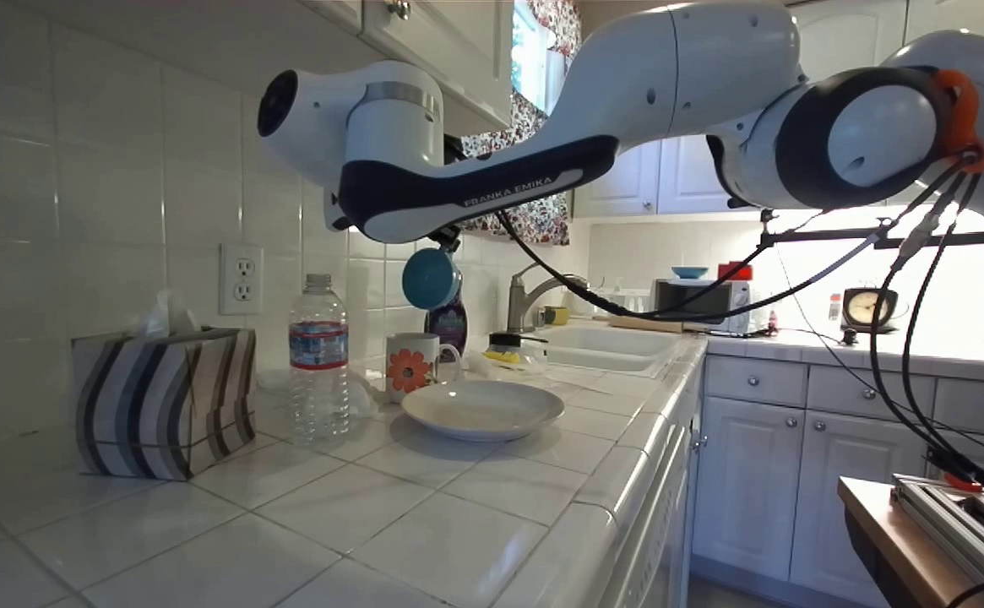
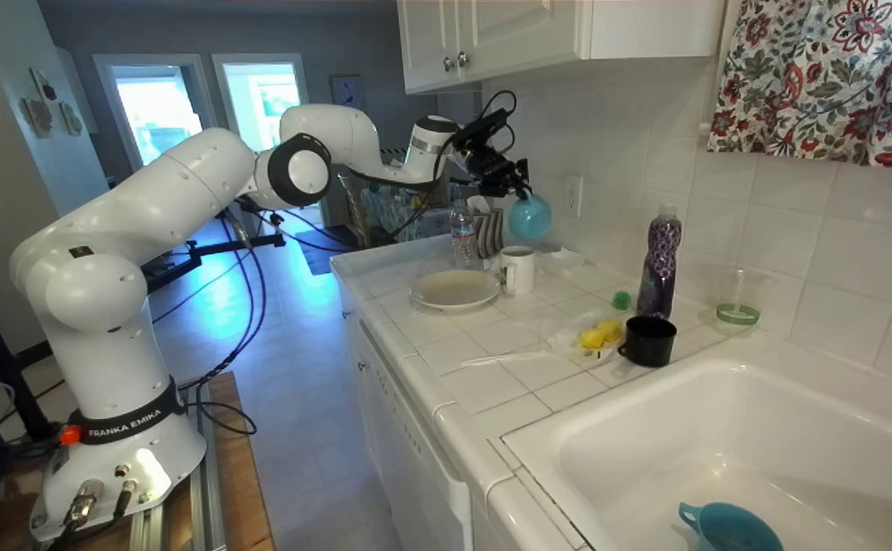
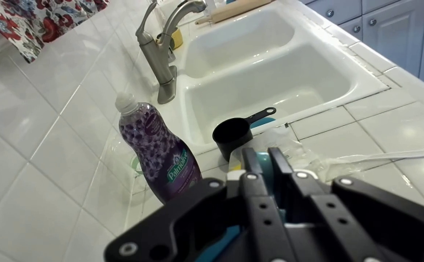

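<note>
In the wrist view, the gripper (image 3: 264,155) is clamping a blue cup (image 3: 266,169), the sink (image 3: 366,83) lying beyond. In an exterior view, open air is separating it from the mug (image 1: 410,367) below. In an exterior view, it is hanging inside the counter edge (image 2: 419,376).

A white-tiled counter (image 1: 449,540) carries a striped tissue box (image 1: 166,405), clear bottle (image 1: 318,380), flowered mug (image 1: 411,365), white plate (image 1: 483,407), purple soap bottle (image 2: 658,268) and black measuring cup (image 2: 648,344).
</note>
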Controlling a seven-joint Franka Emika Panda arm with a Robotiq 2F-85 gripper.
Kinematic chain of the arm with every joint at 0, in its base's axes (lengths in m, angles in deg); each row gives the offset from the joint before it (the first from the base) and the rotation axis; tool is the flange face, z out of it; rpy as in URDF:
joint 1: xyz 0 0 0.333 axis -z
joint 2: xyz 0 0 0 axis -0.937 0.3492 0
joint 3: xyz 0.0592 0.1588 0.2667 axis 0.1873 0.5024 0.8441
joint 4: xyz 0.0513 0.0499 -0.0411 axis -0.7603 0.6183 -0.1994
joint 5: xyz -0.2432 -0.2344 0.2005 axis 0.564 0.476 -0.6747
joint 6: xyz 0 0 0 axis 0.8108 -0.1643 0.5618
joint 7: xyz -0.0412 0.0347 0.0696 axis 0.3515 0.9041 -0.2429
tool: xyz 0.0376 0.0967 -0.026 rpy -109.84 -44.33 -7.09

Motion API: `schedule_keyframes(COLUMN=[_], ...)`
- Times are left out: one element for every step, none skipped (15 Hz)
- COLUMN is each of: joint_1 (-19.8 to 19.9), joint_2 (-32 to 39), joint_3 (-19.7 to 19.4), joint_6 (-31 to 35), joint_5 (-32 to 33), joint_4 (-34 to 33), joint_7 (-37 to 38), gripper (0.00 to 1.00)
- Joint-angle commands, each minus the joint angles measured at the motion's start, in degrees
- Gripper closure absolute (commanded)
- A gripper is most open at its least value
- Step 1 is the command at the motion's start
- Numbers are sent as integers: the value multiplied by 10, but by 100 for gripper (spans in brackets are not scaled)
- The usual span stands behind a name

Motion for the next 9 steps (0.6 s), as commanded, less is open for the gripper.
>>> schedule_keyframes(joint_1=[-1, -1, -1, -1, -1, -1, -1, -1, -1], joint_2=[19, 19, 19, 19, 20, 20, 19, 19, 19], joint_3=[-2, -2, -2, -2, -2, -2, -2, -2, -2], joint_6=[-14, -13, -13, -12, -12, -12, -12, -12, -11], joint_5=[25, 26, 26, 27, 27, 28, 28, 28, 28], joint_4=[-32, -32, -32, -32, -32, -32, -32, -32, -32], joint_7=[-24, -25, -26, -26, -27, -28, -28, -28, -26], gripper=[97, 97, 97, 97, 97, 97, 97, 97, 97])
